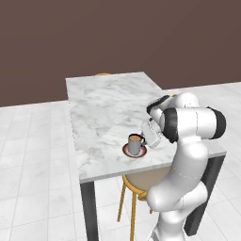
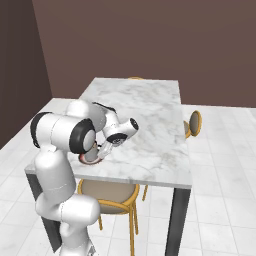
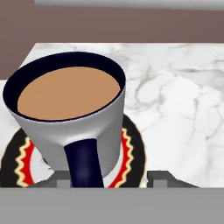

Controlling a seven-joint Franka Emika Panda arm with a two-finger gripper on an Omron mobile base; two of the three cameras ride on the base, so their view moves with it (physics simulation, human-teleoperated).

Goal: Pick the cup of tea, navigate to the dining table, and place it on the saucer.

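Stool (image 1: 141, 181) tucked under the desk (image 1: 103, 117) edge below the work spot; second stool (image 2: 194, 123) at right of the right base view. Cup (image 1: 134, 144) stands upright on the saucer (image 1: 126, 150), centre frame. Claw (image 3: 107, 179) released, fingers apart either side of the handle (image 3: 85, 162); I cannot tell whether they touch it.

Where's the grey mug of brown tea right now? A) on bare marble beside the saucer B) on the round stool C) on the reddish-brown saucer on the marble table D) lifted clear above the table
C: the grey mug of brown tea stands on the round reddish-brown saucer on the white marble table.
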